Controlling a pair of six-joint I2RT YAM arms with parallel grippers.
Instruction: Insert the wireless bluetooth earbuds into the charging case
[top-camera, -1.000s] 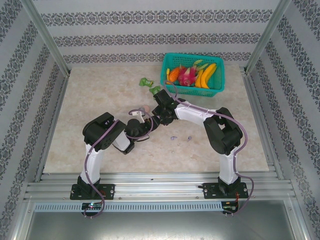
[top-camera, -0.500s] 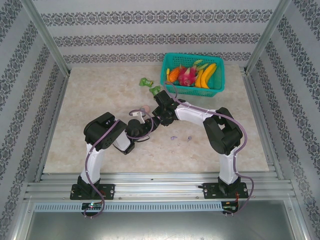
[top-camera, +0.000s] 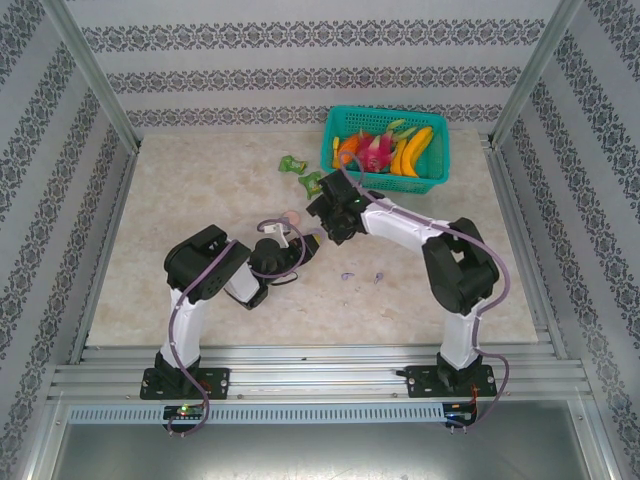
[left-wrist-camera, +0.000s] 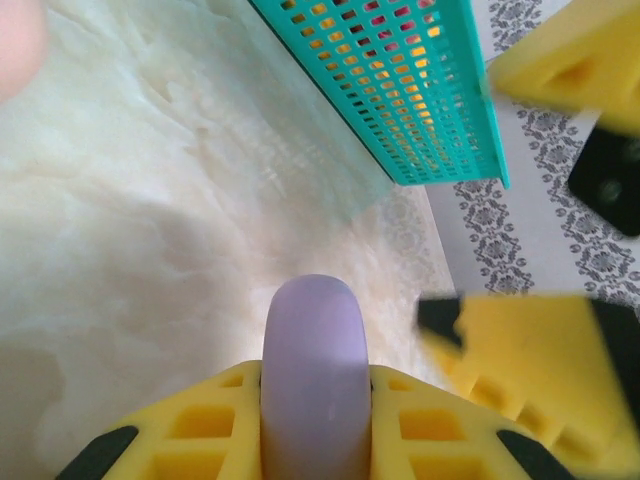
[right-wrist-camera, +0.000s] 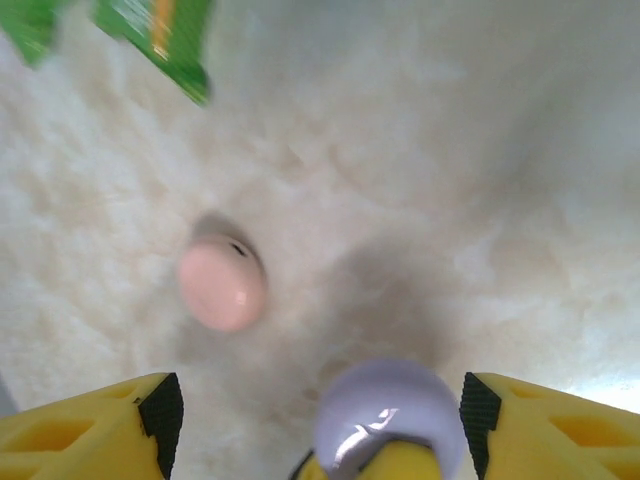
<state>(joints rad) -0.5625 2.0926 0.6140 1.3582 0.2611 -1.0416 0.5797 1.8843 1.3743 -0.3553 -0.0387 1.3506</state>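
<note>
Purple case (left-wrist-camera: 314, 340) sits pinched in the left gripper (left-wrist-camera: 316, 410). The right gripper (right-wrist-camera: 320, 420), fingers spread and empty, has swung slightly farther out over the last second. Two purple earbuds (top-camera: 345, 276) lie on the table (top-camera: 200, 200) nearer the arms, so neither looks fetched yet.

The basket (top-camera: 385, 150) is sitting at the far right of the surface (top-camera: 200, 200), two wrappers (top-camera: 292, 164) lying just left of it. One case (right-wrist-camera: 222, 283) is lying before them, a second case (left-wrist-camera: 315, 370) between the left fingers (left-wrist-camera: 215, 420); two earbuds (top-camera: 346, 276) are lying nearer, rightward.
</note>
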